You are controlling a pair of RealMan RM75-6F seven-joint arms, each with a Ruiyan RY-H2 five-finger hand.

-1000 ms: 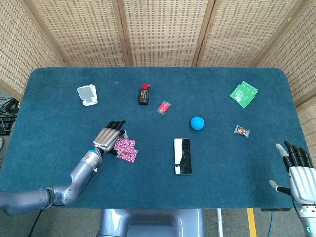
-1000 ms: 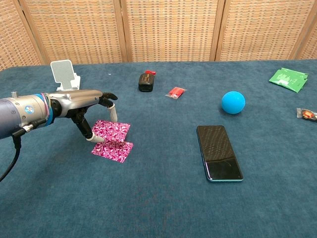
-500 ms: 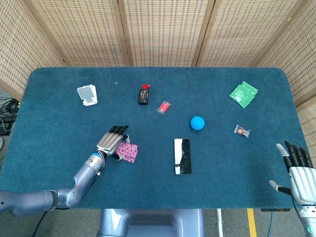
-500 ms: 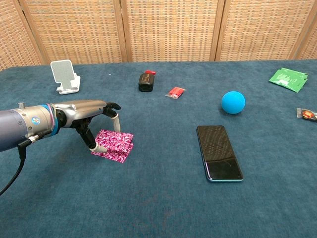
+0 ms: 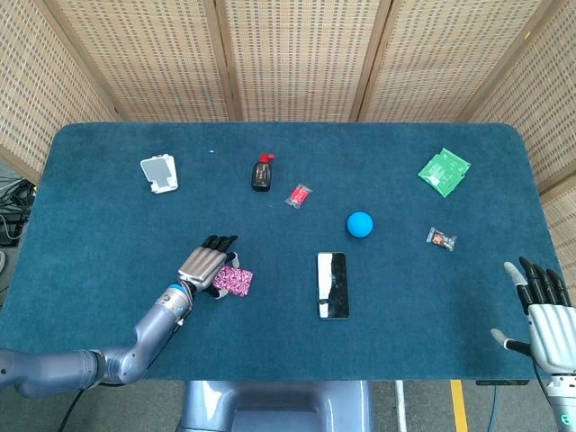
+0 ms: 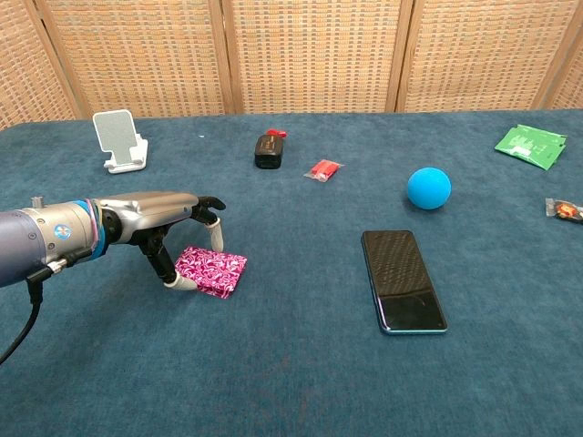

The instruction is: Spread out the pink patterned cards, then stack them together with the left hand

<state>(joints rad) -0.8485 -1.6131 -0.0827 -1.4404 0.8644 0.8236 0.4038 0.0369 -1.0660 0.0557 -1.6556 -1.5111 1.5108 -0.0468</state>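
left hand (image 6: 168, 232) fingers apart, tips touching the pink cards (image 6: 212, 271), now nearly one pile. judgement: nudge edges flush, press lightly. right hand (image 5: 544, 315) open, idle.

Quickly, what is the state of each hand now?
Left hand: fingertips on the pink cards, grip cannot be told.
Right hand: open, holding nothing.

Left arm (image 6: 41, 241) is a smooth silver-grey tube, kinda bluish in the head view, with a bright blue ring and a small round blue badge near the wrist. A black cable (image 6: 18, 314) loops down off it. Left hand (image 6: 168, 218) has a metallic silver back, black fingers and pale whitish fingertips (image 6: 185, 283). Right hand (image 5: 544, 310) has the same look: light grey-white palm shell, black fingers, pale thumb.
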